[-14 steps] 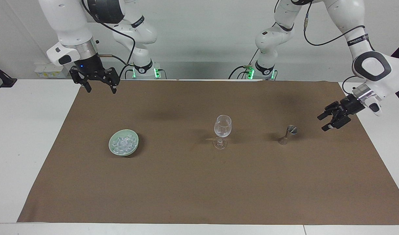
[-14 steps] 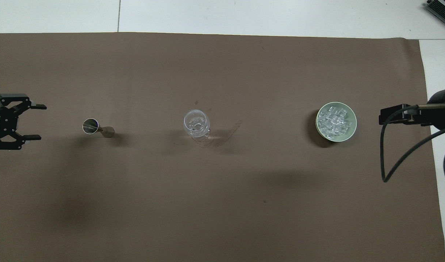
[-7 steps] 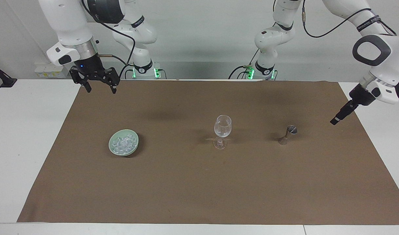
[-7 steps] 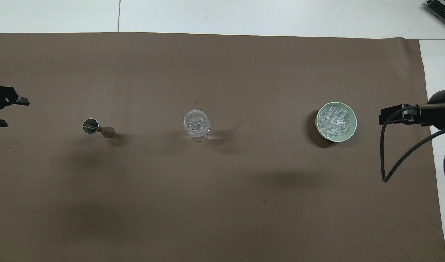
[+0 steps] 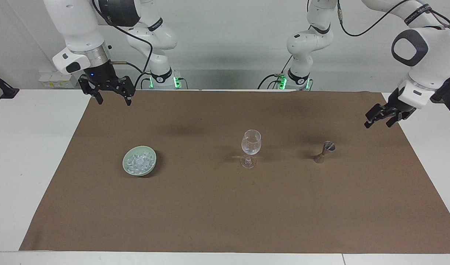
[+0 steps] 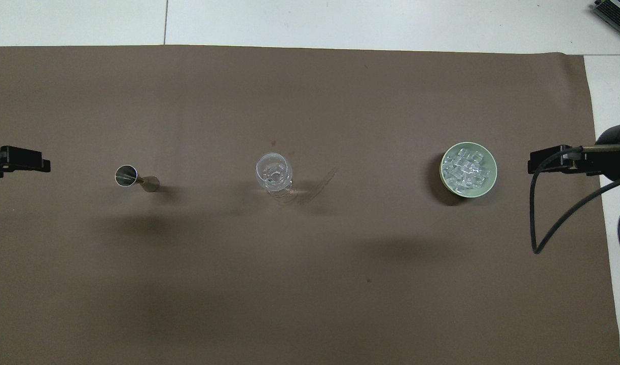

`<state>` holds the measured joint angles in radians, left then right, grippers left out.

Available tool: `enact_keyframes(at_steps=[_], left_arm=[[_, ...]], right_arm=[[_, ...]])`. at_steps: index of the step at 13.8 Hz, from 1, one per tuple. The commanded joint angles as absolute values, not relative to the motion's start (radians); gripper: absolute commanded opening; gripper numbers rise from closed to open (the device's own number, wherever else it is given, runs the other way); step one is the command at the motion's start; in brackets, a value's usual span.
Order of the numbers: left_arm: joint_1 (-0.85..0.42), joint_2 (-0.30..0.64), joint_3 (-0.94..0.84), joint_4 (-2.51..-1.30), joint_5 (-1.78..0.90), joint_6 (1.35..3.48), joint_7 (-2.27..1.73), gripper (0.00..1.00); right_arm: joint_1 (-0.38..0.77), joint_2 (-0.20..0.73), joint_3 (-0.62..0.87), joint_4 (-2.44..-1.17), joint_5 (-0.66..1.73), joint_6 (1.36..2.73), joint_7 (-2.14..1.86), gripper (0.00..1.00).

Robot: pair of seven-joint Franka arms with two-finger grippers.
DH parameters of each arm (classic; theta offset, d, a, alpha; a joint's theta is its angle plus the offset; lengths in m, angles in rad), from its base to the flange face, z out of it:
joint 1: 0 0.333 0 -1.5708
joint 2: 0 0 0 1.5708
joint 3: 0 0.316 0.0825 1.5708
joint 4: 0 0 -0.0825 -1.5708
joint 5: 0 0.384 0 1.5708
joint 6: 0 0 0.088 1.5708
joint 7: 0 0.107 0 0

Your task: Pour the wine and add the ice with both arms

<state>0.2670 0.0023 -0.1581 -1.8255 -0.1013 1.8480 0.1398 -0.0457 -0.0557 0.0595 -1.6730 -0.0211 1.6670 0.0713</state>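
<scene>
One pale green bowl (image 5: 139, 166) of clear ice cubes (image 5: 138, 161), one stemmed clear glass (image 5: 251, 148) and one steel jigger (image 5: 323, 152) stand in a row. The right gripper (image 5: 112, 99) hangs spread and empty; the left gripper (image 5: 380, 121) is also spread and empty.

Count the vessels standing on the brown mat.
3, in a row: a green bowl of ice toward the right arm's end, a stemmed glass mid-mat, a metal jigger toward the left arm's end.

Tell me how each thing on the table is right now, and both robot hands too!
ice: heaped in the bowl.
bowl: upright, holds ice.
glass: upright, something clear inside.
jigger: upright, untouched.
left gripper: raised, empty.
right gripper: raised, open, empty.
</scene>
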Motion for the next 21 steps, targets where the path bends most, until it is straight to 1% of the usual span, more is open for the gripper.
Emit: enact_keyframes(at_steps=[1, 4, 6, 8, 13, 15, 16, 21], left_arm=[[0.174, -0.021, -0.146, -1.844, -0.066, 1.818, 0.156, 1.00], [0.109, -0.038, -0.144, -1.830, -0.066, 1.767, 0.155, 1.00], [0.072, -0.067, -0.144, -1.827, -0.064, 1.732, 0.153, 1.00], [0.071, -0.104, -0.146, -1.815, -0.066, 1.688, 0.150, 1.00], [0.086, -0.169, -0.133, -1.799, -0.066, 1.674, 0.146, 1.00], [0.087, -0.166, -0.140, -1.716, -0.016, 1.584, 0.146, 1.00], [0.083, -0.164, -0.143, -1.700, 0.003, 1.557, 0.147, 1.00], [0.089, -0.172, -0.138, -1.710, -0.002, 1.560, 0.141, 1.00]], right_arm=[[-0.058, -0.046, 0.066, -1.658, -0.015, 1.664, 0.049, 1.00], [-0.058, -0.046, 0.066, -1.658, -0.015, 1.664, 0.049, 1.00], [-0.058, -0.046, 0.066, -1.658, -0.015, 1.664, 0.049, 1.00], [-0.058, -0.046, 0.066, -1.658, -0.015, 1.664, 0.049, 1.00], [-0.058, -0.046, 0.066, -1.658, -0.015, 1.664, 0.049, 1.00], [-0.058, -0.046, 0.066, -1.658, -0.015, 1.664, 0.049, 1.00], [-0.058, -0.046, 0.066, -1.658, -0.015, 1.664, 0.049, 1.00], [-0.058, -0.046, 0.066, -1.658, -0.015, 1.664, 0.049, 1.00]])
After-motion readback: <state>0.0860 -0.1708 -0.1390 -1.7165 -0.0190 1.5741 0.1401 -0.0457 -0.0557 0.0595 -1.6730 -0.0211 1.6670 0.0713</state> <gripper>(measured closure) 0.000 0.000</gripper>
